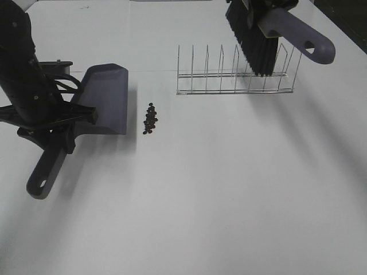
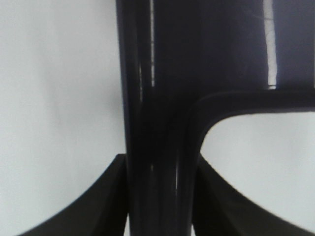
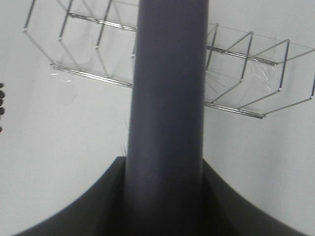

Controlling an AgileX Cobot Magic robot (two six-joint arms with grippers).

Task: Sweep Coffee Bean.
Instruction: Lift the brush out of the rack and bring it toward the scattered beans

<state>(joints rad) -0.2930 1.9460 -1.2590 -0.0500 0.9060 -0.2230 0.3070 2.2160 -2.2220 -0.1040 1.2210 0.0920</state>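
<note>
A small heap of coffee beans (image 1: 151,119) lies on the white table, just right of the purple-grey dustpan (image 1: 106,98). My left gripper (image 1: 63,129) is shut on the dustpan's handle (image 2: 157,147), with the pan's mouth facing the beans. Up at the back right, my right gripper (image 1: 261,8) is shut on the brush's purple handle (image 3: 167,118). The brush (image 1: 255,40) hangs with its black bristles pointing down over the wire rack. A few beans (image 3: 1,101) show at the edge of the right wrist view.
A wire rack (image 1: 235,77) with several upright dividers stands at the back, right of the beans and under the brush. It also shows behind the handle in the right wrist view as the wire rack (image 3: 256,73). The white table (image 1: 229,189) stretches to the front.
</note>
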